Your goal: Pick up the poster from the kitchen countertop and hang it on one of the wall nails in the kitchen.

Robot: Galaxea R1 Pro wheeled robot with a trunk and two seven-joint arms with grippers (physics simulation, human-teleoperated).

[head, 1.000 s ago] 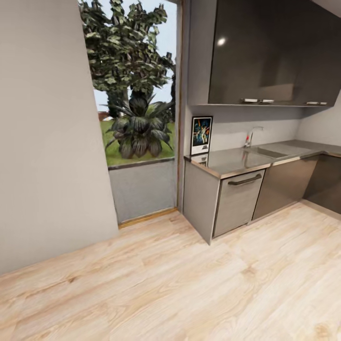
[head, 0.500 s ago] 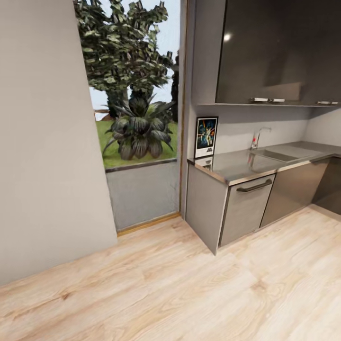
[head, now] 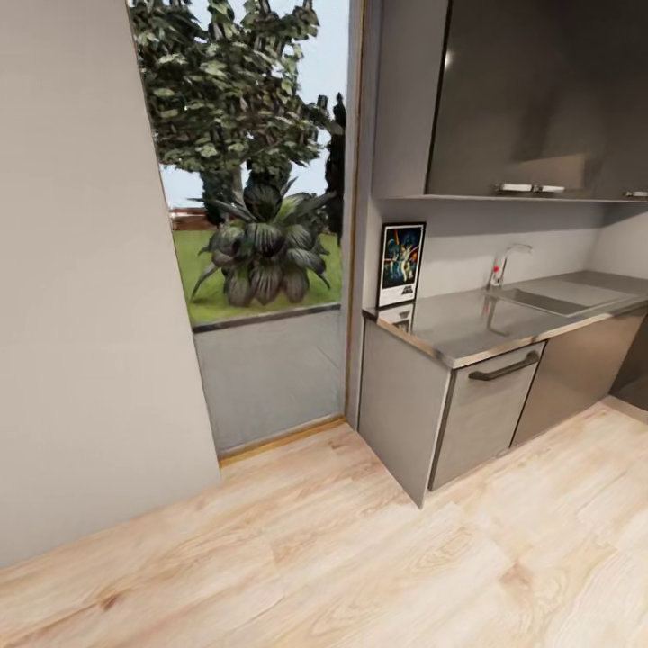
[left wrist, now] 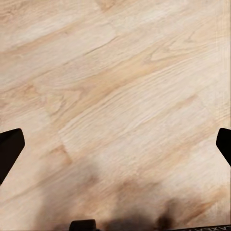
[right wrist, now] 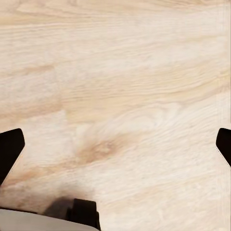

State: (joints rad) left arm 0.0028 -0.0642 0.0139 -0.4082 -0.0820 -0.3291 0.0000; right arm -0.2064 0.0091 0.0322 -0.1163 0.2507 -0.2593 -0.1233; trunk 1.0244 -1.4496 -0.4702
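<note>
The poster [head: 400, 264] stands upright at the left end of the kitchen countertop [head: 468, 326], leaning against the grey wall, with a black frame and white border. The worktop is shiny grey steel with a sink [head: 549, 300] and tap [head: 504, 263] further right. In the left wrist view my left gripper [left wrist: 115, 144] is open, its dark fingertips [left wrist: 9, 147] far apart over bare wood floor. My right gripper [right wrist: 115, 144] is open the same way in the right wrist view, fingertips [right wrist: 9, 147] wide apart above the floor.
A tall glass opening [head: 261, 225] with plants outside sits left of the counter. A plain grey wall [head: 81, 270] stands at the left. Dark wall cabinets [head: 540, 90] hang above the worktop. Grey cabinet fronts with a handle [head: 504, 367] face light wood floor [head: 360, 558].
The whole head view has shifted: the counter and poster sit further right and slightly larger, so the camera has turned or moved closer. The poster itself has not moved.
</note>
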